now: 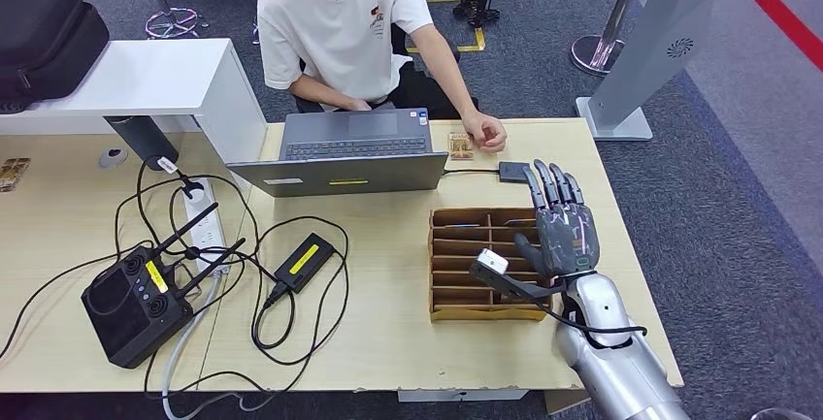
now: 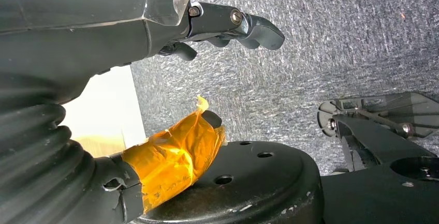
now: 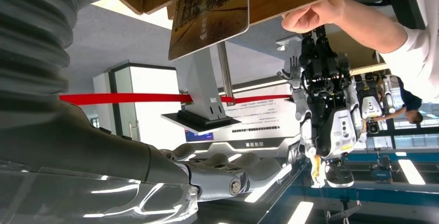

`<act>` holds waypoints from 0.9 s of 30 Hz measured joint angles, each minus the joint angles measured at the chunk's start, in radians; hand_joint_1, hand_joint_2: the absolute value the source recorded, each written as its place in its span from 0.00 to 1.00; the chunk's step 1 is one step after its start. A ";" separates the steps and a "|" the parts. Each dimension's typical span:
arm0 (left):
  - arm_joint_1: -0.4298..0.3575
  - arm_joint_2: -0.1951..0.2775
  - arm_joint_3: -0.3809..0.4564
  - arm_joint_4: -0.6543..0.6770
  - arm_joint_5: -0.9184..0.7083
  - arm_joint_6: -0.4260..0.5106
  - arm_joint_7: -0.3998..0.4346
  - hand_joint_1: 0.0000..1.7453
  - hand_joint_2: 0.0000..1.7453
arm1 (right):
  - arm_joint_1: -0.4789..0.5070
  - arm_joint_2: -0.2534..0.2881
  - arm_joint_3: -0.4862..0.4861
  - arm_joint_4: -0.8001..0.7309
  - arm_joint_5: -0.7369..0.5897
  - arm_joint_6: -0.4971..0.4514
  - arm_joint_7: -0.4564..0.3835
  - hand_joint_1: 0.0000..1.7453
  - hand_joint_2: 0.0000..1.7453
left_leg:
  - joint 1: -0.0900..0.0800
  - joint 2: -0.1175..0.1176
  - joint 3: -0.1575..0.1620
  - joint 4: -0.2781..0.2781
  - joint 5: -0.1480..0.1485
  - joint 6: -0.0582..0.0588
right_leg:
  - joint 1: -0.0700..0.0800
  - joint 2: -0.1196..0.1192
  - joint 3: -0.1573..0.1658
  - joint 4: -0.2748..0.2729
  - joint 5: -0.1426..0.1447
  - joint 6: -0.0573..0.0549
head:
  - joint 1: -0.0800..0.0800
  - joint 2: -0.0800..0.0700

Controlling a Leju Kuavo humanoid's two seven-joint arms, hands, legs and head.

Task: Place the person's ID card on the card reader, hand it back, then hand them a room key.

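Right robot hand [image 1: 561,221] spread, over tray's [image 1: 442,265] edge

Bright, even overhead light, soft shadows; head view sharp, wrist views blurred up close, glare lower right from ceiling strips.

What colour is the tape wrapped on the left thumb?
Orange tape, clearest in the left wrist view.

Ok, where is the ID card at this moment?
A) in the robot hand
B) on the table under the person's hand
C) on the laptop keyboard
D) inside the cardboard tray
B: the ID card lies on the table beneath the person's hand, while the right robot hand hovers open over the cardboard tray.
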 joint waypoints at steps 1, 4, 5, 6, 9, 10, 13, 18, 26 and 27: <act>0.000 0.000 0.000 0.000 0.000 0.000 0.000 0.00 1.00 | 0.000 0.000 0.000 0.000 0.000 0.000 0.000 0.00 1.00 | 0.000 0.000 0.000 0.000 0.000 0.000 | 0.000 0.000 0.000 0.000 0.000 0.000 | 0.000 0.000; 0.000 0.000 0.000 0.000 0.000 -0.001 0.000 0.00 1.00 | 0.000 0.000 0.000 0.000 0.000 0.000 0.000 0.00 1.00 | 0.000 0.000 0.000 0.000 0.000 0.000 | 0.000 0.000 0.000 0.000 0.000 0.000 | 0.000 0.000; 0.000 0.000 0.000 0.000 0.000 -0.004 -0.001 0.00 1.00 | 0.000 0.000 0.000 0.000 0.000 0.000 0.000 0.00 1.00 | 0.000 0.000 0.000 0.000 0.000 0.000 | 0.000 0.000 0.000 0.000 0.000 0.000 | 0.000 0.000; 0.000 0.000 0.000 0.000 0.002 -0.012 -0.002 0.00 1.00 | 0.000 0.000 0.000 0.000 0.000 0.000 0.000 0.00 1.00 | 0.000 0.000 0.000 0.000 0.000 0.000 | 0.000 0.000 0.000 0.000 0.000 0.000 | 0.000 0.000; 0.001 0.005 0.000 0.000 0.009 -0.055 -0.015 0.00 1.00 | 0.001 0.000 -0.001 0.000 -0.002 -0.001 0.001 0.00 1.00 | 0.000 0.000 0.000 0.000 0.000 0.000 | 0.000 0.000 0.000 0.000 0.000 0.000 | 0.000 0.000; 0.001 0.009 0.000 0.000 0.012 -0.074 -0.020 0.00 1.00 | 0.001 -0.001 -0.002 0.000 -0.002 -0.001 0.001 0.00 1.00 | 0.000 0.000 0.000 0.000 0.000 0.000 | 0.000 0.000 0.000 0.000 0.000 0.000 | 0.000 0.000; 0.005 0.023 0.001 0.000 0.019 -0.138 -0.040 0.00 1.00 | 0.003 -0.005 -0.007 0.002 -0.006 0.007 -0.002 0.00 1.00 | 0.000 0.000 0.000 0.000 0.000 0.000 | 0.000 0.000 0.000 0.000 0.000 0.000 | 0.000 0.000; 0.013 0.050 0.006 0.000 0.026 -0.218 -0.064 0.00 1.00 | 0.001 -0.015 -0.016 0.011 -0.017 0.033 -0.017 0.00 1.00 | 0.000 0.000 0.000 0.000 0.000 0.000 | 0.000 0.000 0.001 0.000 0.000 0.000 | 0.000 0.000; 0.054 0.104 0.030 0.000 0.052 -0.377 -0.120 0.00 1.00 | -0.061 -0.016 -0.021 0.074 -0.031 0.090 -0.060 0.00 1.00 | 0.000 0.003 0.004 -0.001 0.000 0.000 | 0.000 0.002 0.004 0.000 0.000 0.000 | 0.000 0.000; 0.064 0.113 0.034 0.000 0.056 -0.401 -0.132 0.00 1.00 | -0.074 -0.016 -0.021 0.085 -0.036 0.105 -0.067 0.00 1.00 | 0.000 0.004 0.005 -0.001 0.000 0.000 | 0.000 0.002 0.004 0.000 0.000 0.000 | 0.000 0.000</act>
